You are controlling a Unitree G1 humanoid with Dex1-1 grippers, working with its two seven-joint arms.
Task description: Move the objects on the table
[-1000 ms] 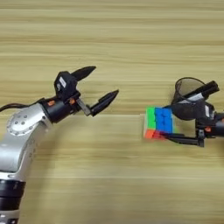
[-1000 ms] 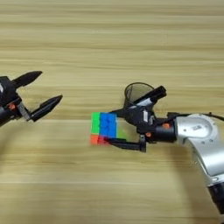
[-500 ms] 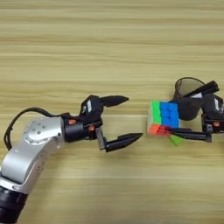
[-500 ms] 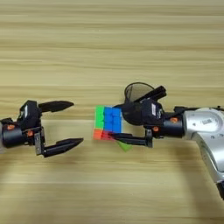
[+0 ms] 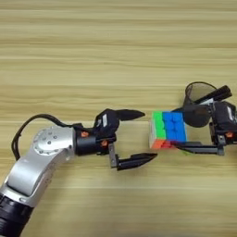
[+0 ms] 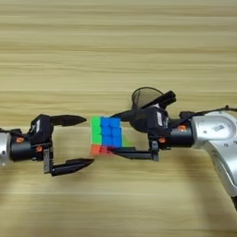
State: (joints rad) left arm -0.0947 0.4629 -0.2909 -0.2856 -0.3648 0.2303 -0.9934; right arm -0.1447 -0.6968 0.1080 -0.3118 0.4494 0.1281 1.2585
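Note:
A multicoloured puzzle cube (image 6: 105, 135) is held up above mid-table, green and blue faces showing. My right gripper (image 6: 114, 134) reaches in from the right and is shut on it, one finger along its far side and one along its near side. My left gripper (image 5: 150, 135) is open just left of the cube, its fingertips (image 5: 139, 114) level with the cube's far and near edges and not touching it. A black mesh pen cup (image 5: 198, 90) stands behind the right gripper, a black-and-white marker (image 5: 218, 94) leaning out of it. Only a sliver of the green block (image 6: 124, 140) shows beside the cube.
The light wood-grain table (image 5: 92, 46) fills both views. The left arm's silver forearm (image 5: 41, 157) comes in from the lower left, and the right forearm (image 6: 213, 134) comes in from the right.
My left arm has swung down and to the right, bringing its open fingers from the far left up to the cube. The right gripper and the cube have risen a little.

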